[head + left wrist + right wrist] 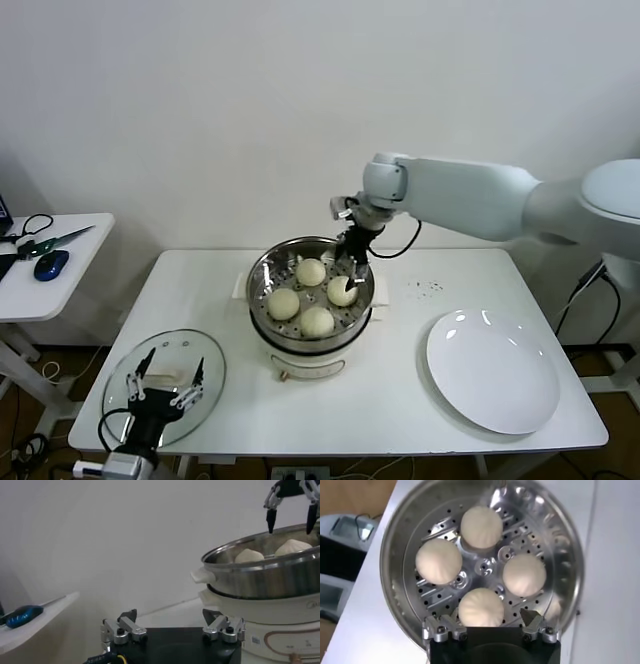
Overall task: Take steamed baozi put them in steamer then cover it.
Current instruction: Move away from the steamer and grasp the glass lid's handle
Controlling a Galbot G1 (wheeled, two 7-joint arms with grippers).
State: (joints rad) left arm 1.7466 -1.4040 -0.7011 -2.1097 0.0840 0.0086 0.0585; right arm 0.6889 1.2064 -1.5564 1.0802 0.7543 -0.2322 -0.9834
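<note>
On the white surface point(420, 405), the steamer point(311, 335) is seen at the centre toward the far edge, the cover point(170, 365) lies flat at the near left corner, and a white plate point(493, 371) is set near the right edge.

It looks like a robot test lab — a plain white table point(400, 400) against a bare white wall point(250, 100). A side table point(70, 260) holds scissors point(50, 240) and a computer mouse point(50, 264) — cables trail on the floor.
</note>
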